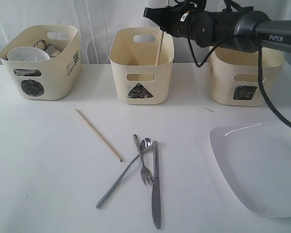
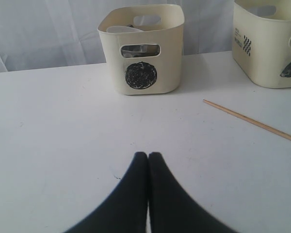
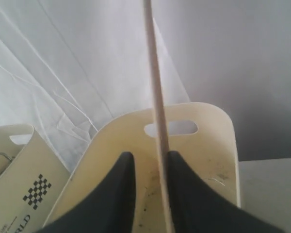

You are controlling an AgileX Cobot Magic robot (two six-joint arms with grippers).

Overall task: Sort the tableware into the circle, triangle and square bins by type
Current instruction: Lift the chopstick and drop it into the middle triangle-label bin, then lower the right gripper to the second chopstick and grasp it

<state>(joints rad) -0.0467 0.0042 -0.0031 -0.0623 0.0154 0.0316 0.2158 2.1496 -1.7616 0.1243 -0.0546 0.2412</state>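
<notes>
The exterior view shows three cream bins in a row at the back of a white tabletop [image 1: 48, 160]: circle bin [image 1: 43, 73], triangle bin [image 1: 140, 77], square bin [image 1: 237, 82]. The circle bin holds a small white bowl [image 1: 26, 53] with a steel mug [image 1: 46, 47] behind it. My right arm reaches over the triangle bin, where a wooden chopstick [image 1: 159, 48] stands nearly upright inside.

The right wrist view shows the grip. The right fingers [image 3: 121, 194] are parted; the chopstick touches one finger, with a clear gap to the other, so it is released rather than pinched.

Only the exterior view shows all that lies on the tabletop in front. There is a second chopstick [image 1: 98, 134], a spoon [image 1: 123, 172] crossing a fork [image 1: 144, 172], a knife [image 1: 156, 194] just beside them, and a large white plate [image 1: 262, 165] at the right edge.

The left wrist view alone shows the left fingers [image 2: 131, 194]. They are clenched together on nothing, well above bare tabletop, facing the circle bin.
</notes>
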